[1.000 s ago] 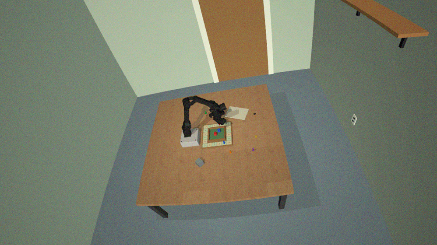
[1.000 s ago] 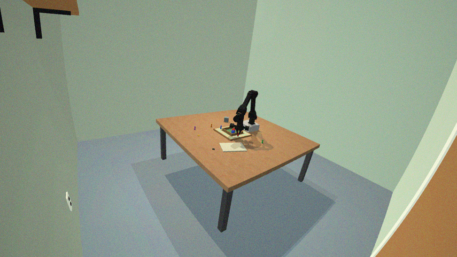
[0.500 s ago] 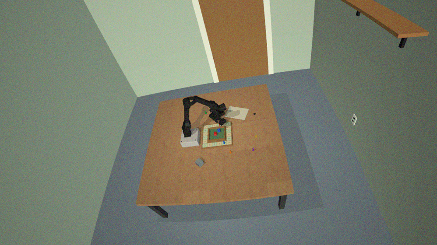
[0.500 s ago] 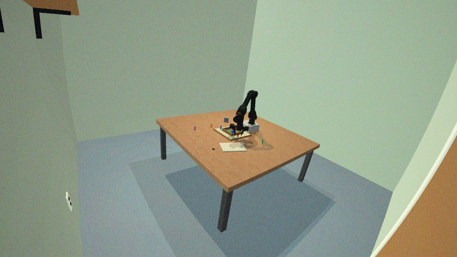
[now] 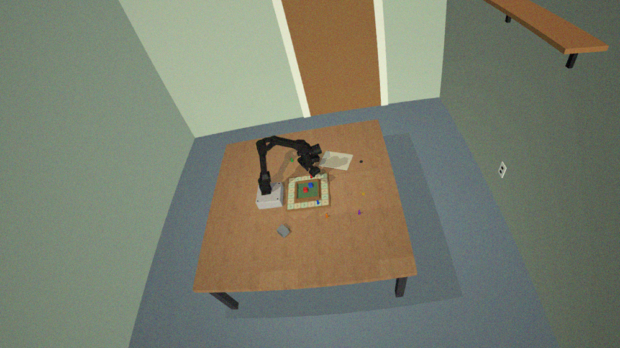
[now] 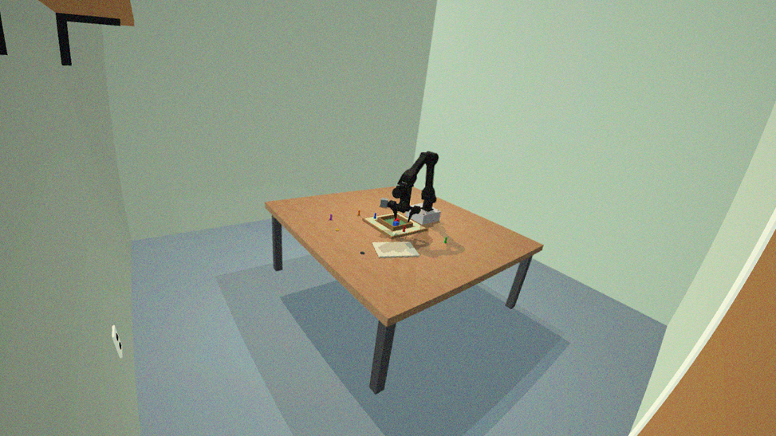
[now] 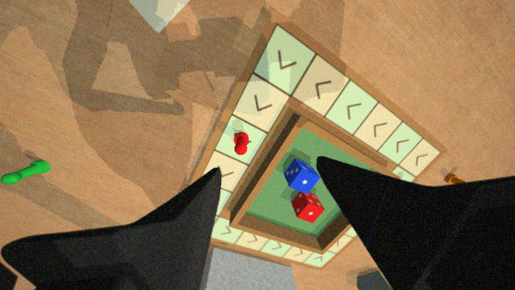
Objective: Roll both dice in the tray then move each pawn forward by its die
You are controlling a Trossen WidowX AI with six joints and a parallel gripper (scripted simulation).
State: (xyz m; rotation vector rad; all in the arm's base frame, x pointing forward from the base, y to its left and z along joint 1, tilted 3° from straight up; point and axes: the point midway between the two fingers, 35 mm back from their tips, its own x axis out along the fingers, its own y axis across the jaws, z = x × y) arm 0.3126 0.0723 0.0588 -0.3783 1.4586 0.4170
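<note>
Gripper: black two-finger gripper (image 5: 313, 173) (image 6: 402, 218) (image 7: 269, 167), fingers spread, nothing between them (above the board).
Red pawn: small glossy red pawn (image 5: 311, 176) (image 6: 404, 229) (image 7: 241, 142), upright on a pale green arrow square, third from the corner (counting that corner).
Dice: blue cube die (image 5: 310, 184) (image 7: 302, 175) and red cube die (image 5: 305, 189) (image 7: 308, 207), both in the green-floored wooden tray (image 5: 297, 192) (image 7: 270, 170).
Blue pawn: small blue pawn (image 5: 318, 202) (image 6: 374, 216), on the board's opposite side.
Green pawn: green plastic-looking pawn (image 5: 292, 159) (image 6: 446, 240) (image 7: 26, 171), on the tabletop, off the board.
</note>
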